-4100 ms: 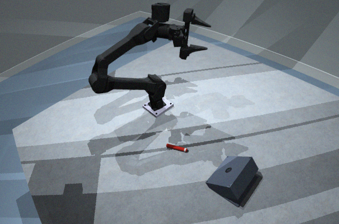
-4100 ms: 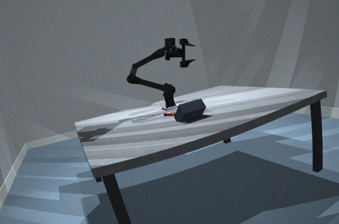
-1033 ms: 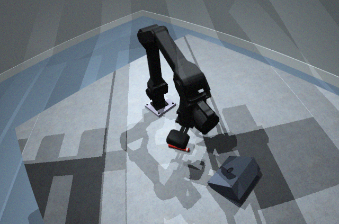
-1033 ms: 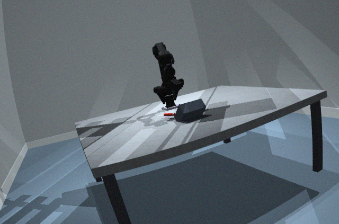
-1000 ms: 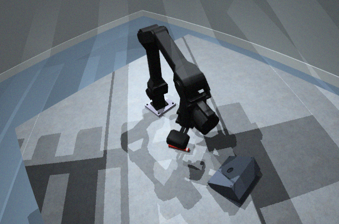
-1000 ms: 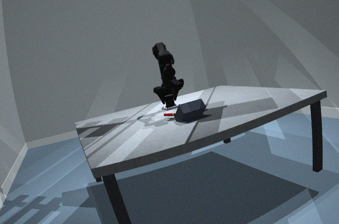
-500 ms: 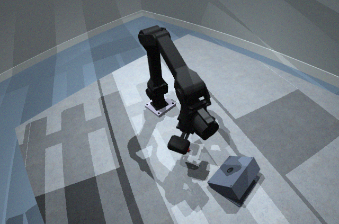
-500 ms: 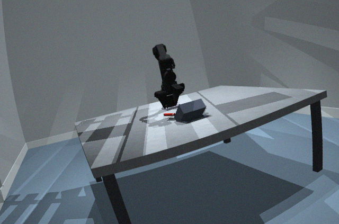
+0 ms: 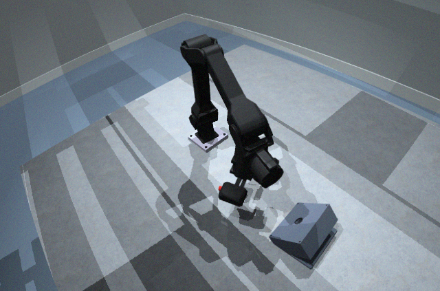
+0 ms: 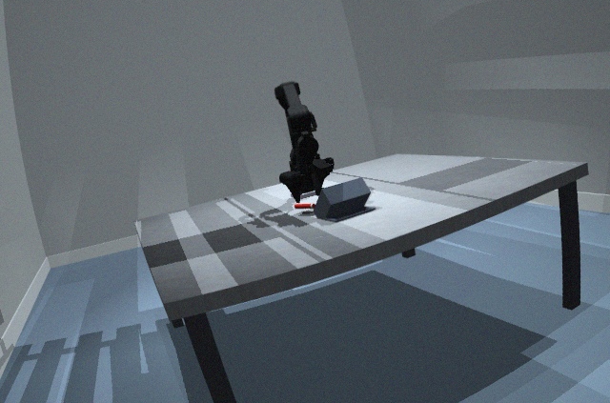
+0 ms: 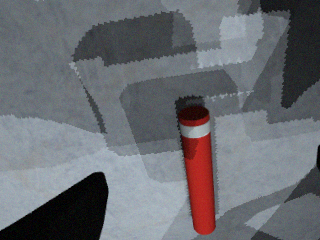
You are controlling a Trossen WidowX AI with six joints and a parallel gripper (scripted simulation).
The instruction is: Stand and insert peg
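Observation:
The red peg [image 9: 220, 188] [image 10: 302, 205] [image 11: 200, 185] lies on its side on the table. In the wrist view its white band [image 11: 196, 131] is near the upper end and its plain end is at the bottom. In the top view a finger hides most of it. My gripper [image 10: 309, 197] [image 11: 211, 170] is open and empty, pointing down, with its fingertips low over the peg. In the wrist view the peg lies between the two spread fingers, touching neither. The sloped panel [image 9: 314, 214] [image 10: 342, 199] has one empty hole [image 9: 298, 221] in its face.
The panel block stands close to the peg and gripper, beyond them from the robot's base plate [image 9: 207, 145]. The table [image 9: 376, 245] [image 10: 409, 226] carries patchy light and dark shadows. The table's front edge [image 10: 394, 250] shows in the exterior view.

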